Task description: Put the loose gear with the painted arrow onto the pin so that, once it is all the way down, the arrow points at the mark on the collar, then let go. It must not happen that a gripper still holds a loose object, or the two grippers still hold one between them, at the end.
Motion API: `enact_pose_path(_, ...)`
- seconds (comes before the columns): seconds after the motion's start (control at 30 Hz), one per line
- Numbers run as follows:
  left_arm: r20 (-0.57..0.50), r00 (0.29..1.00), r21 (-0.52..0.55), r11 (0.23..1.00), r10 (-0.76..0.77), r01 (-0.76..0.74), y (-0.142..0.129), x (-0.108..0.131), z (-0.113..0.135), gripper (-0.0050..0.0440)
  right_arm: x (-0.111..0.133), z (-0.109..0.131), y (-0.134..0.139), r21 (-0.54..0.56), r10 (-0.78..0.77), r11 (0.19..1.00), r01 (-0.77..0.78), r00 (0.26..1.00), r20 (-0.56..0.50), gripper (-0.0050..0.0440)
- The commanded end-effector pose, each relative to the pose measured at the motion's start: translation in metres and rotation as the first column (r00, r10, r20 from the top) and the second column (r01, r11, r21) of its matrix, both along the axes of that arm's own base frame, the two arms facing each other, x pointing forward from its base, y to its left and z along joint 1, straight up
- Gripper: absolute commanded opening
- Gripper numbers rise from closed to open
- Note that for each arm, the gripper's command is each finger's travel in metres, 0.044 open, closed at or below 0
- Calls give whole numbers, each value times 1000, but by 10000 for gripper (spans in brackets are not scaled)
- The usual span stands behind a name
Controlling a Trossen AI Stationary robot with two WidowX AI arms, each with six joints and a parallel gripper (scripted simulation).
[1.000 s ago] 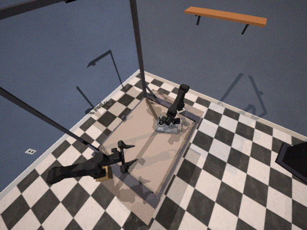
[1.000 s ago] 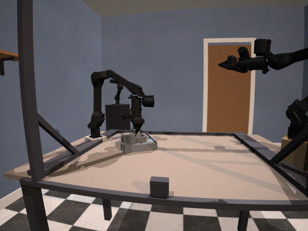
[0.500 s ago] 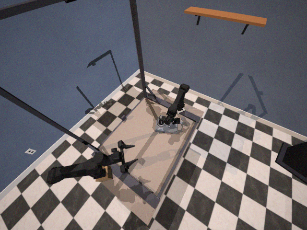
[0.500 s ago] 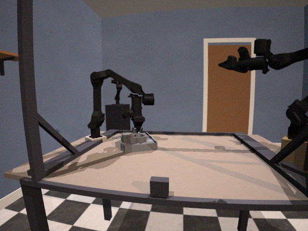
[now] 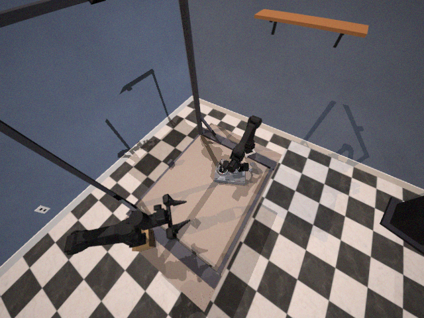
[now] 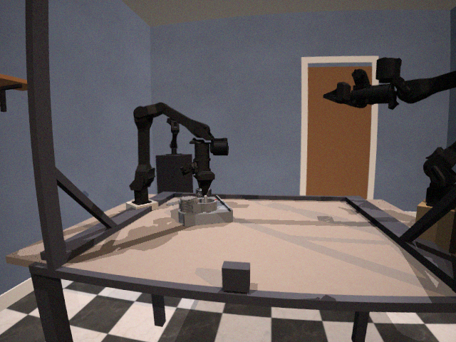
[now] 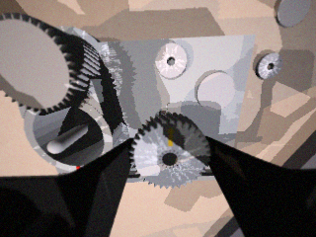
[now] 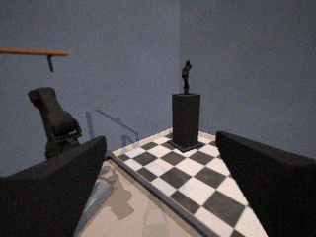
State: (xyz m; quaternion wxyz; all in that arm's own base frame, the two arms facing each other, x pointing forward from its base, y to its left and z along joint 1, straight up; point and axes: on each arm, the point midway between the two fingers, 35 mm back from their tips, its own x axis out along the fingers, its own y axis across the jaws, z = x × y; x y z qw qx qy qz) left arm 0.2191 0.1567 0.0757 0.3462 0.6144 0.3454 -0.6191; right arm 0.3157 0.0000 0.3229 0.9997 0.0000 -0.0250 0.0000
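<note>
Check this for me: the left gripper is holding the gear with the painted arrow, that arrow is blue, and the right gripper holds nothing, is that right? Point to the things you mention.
The arrow (image 7: pixel 170 142) isn't blue; it's yellow, as the left wrist view shows. The left gripper (image 7: pixel 167 141) does hold the gear (image 7: pixel 148 153), and the right gripper (image 5: pixel 187 211) holds nothing.
</note>
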Motion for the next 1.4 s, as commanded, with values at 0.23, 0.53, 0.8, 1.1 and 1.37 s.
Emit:
enact_pose_path(0.23, 47, 999, 33, 999, 1, -2, 3, 13, 21, 0, -2, 8, 0, 0, 0, 1000, 0, 1000, 20, 400)
enact_pose_path(0.53, 45, 999, 28, 1000, 0, -2, -5, 28, 35, 0, -2, 8, 0, 0, 0, 1000, 0, 1000, 20, 400)
enact_pose_path(0.8, 55, 999, 23, 1000, -1, 0, -28, 58, 74, 0, -2, 8, 0, 0, 0, 1000, 0, 1000, 20, 400)
enact_pose_path(1.1, 69, 928, 6, 931, 365, -366, -21, 57, 68, 0, -2, 8, 0, 0, 0, 1000, 0, 1000, 20, 400)
enact_pose_path(1.37, 55, 747, -14, 749, 663, -663, -21, 58, 68, 0, -2, 8, 0, 0, 0, 1000, 0, 1000, 20, 400)
